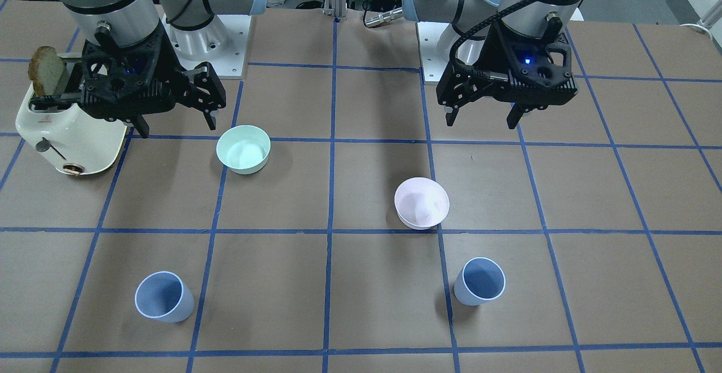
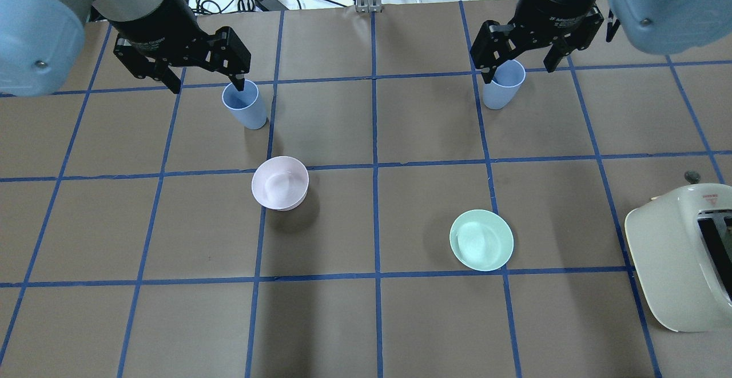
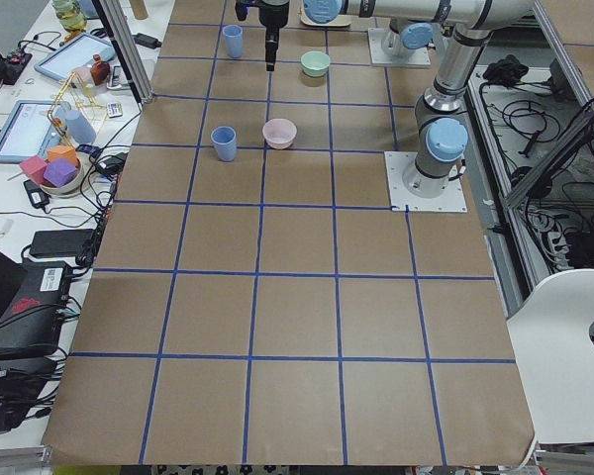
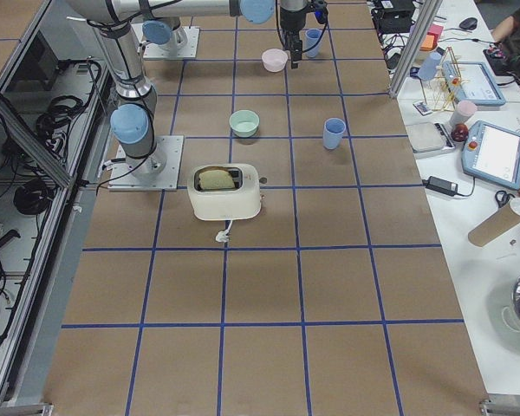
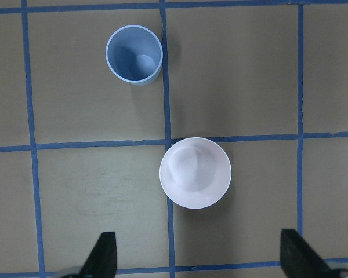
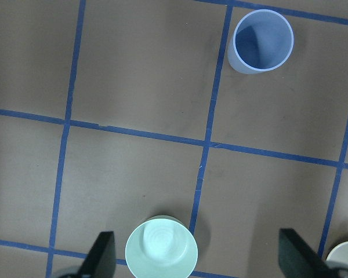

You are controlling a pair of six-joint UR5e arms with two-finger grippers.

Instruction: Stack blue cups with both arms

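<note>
Seen from the front, the left gripper [image 1: 483, 120] and right gripper [image 1: 177, 126] hang empty with jaws spread, while the left blue cup [image 1: 479, 281] and right blue cup [image 1: 163, 297] stand upright, well apart, on the table [image 1: 372, 305]. The left wrist view shows a pink bowl [image 5: 195, 172] between gripper and cup.

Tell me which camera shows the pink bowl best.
The left wrist view: the pink bowl sits near its centre, large, seen straight down, whole rim clear. Front-facing and overhead views show it whole but smaller and at a slant; the two side views show it tiny; the right wrist view misses it.
</note>
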